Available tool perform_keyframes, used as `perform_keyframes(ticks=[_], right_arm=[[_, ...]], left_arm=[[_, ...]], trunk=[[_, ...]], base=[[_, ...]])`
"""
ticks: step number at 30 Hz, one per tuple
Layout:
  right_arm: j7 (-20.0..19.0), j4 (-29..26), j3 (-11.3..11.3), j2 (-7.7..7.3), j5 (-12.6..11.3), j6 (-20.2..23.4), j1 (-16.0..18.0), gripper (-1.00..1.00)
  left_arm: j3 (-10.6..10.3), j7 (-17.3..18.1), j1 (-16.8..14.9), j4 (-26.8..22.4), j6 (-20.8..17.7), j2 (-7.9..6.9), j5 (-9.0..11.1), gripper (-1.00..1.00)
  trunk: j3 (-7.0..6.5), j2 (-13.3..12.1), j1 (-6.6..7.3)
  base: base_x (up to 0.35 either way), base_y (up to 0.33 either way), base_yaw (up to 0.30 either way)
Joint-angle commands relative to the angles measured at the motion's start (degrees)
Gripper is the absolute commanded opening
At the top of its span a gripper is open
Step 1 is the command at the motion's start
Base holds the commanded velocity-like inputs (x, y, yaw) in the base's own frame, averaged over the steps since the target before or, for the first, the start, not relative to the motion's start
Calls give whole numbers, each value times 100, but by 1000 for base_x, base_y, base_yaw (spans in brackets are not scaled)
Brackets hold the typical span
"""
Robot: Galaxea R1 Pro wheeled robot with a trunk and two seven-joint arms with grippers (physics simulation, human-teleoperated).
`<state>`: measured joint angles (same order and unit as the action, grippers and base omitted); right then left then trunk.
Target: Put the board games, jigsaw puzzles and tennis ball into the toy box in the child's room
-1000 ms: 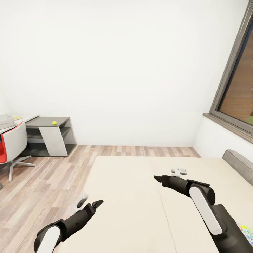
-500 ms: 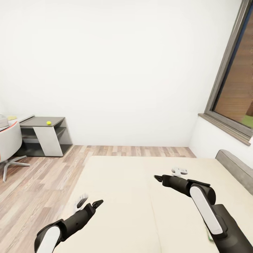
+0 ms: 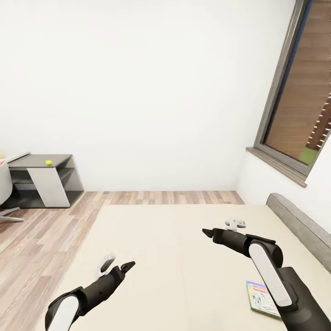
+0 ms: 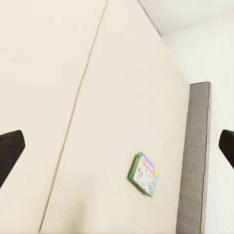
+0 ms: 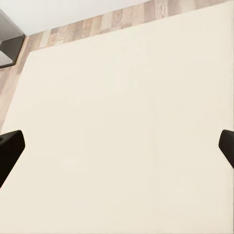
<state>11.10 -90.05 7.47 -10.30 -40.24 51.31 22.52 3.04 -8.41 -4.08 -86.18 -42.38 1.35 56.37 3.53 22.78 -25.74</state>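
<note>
You are searching the bed point(image 3: 184, 257) for board games, both grippers, left point(image 3: 115, 263) and right point(image 3: 219, 228), released and empty. One game point(image 3: 263, 299) is lying near the headboard edge; reach there next.

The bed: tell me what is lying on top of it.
On the bed, one green-edged board game lies flat near the headboard. The right arm covers its corner in the head view; a second game is not visible.
</note>
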Motion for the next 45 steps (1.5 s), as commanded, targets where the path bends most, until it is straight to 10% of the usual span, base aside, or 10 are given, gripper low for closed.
perform_keyframes(ticks=[1,45], right_arm=[[60,-5,10,-6,-59,10,7,100],[67,-9,56,2,-57,7,7,100]], left_arm=[[12,-52,-5,-9,-34,6,61,100],[12,-53,-5,-5,-34,6,58,100]], trunk=[[14,14,-4],[14,14,-4]], base=[[0,-144,-40],[0,-69,-6]])
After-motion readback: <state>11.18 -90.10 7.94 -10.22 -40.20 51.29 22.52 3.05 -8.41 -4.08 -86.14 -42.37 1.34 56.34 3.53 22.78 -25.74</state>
